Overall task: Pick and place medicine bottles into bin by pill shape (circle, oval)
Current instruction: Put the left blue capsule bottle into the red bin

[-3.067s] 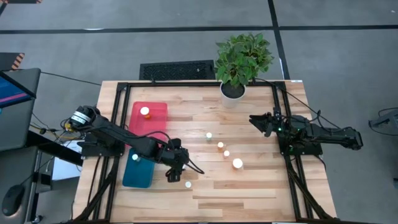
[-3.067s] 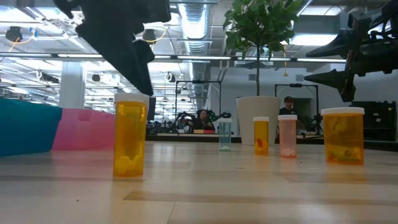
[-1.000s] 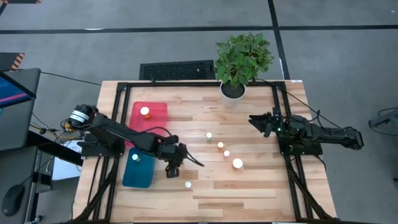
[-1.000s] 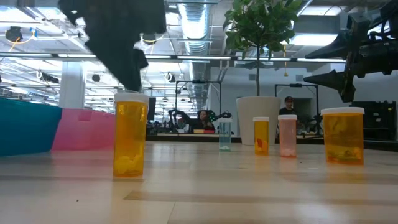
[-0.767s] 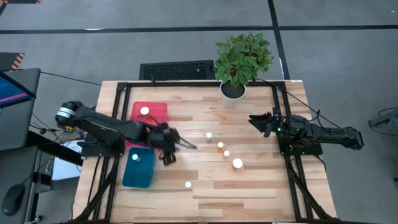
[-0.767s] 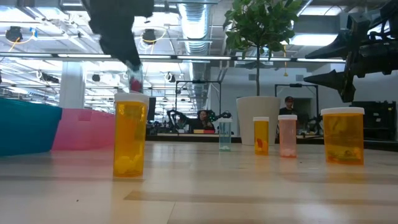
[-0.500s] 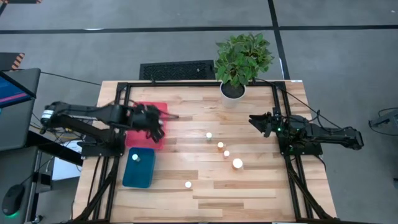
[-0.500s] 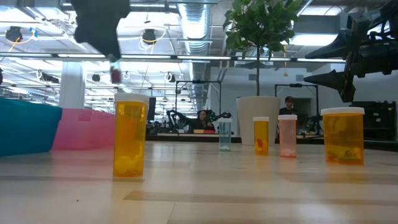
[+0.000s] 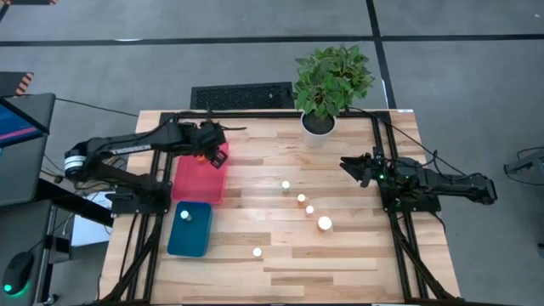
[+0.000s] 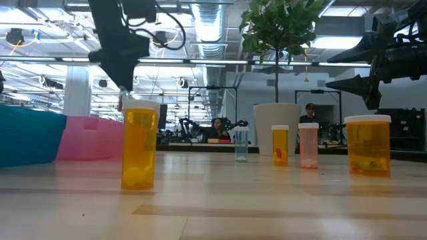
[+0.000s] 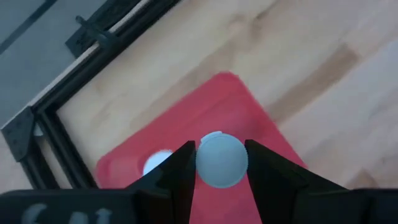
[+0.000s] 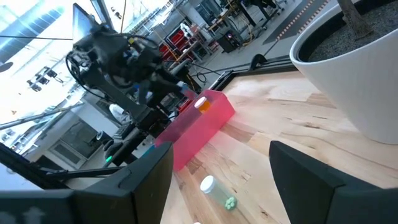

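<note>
My left gripper (image 9: 207, 150) hangs over the far end of the red tray (image 9: 197, 180), shut on a small white-capped medicine bottle (image 11: 221, 160). A second white cap (image 11: 157, 163) lies in the red tray beside it. The teal tray (image 9: 189, 234) holds one bottle (image 9: 185, 214). Several bottles stand upright on the table: four in a row (image 9: 286, 184) (image 9: 301, 198) (image 9: 309, 209) (image 9: 324, 223) and one nearer the front (image 9: 257, 252). My right gripper (image 9: 348, 165) is open and empty at the table's right side, above the wood. My left gripper pinches the bottle at its white cap (image 11: 200, 163) between its two fingers (image 11: 177, 171), one on each side. The fingers come from above, pointing down. The bottle is upright, lifted clear above the red tray; its body is hidden under the cap.
A potted plant (image 9: 327, 81) in a white pot stands at the table's far edge. A black frame (image 9: 161, 127) runs round the tabletop. Bare wood lies between the trays and the bottle row. People sit in the room behind, seen in the low view (image 10: 217, 128).
My left gripper has gone up from beside the teal tray and toward the table's far and left edges, turning as it went, and now hangs over the red tray's far end. A small bottle is now in its fingers. The bottle near the front has stayed where it was.
</note>
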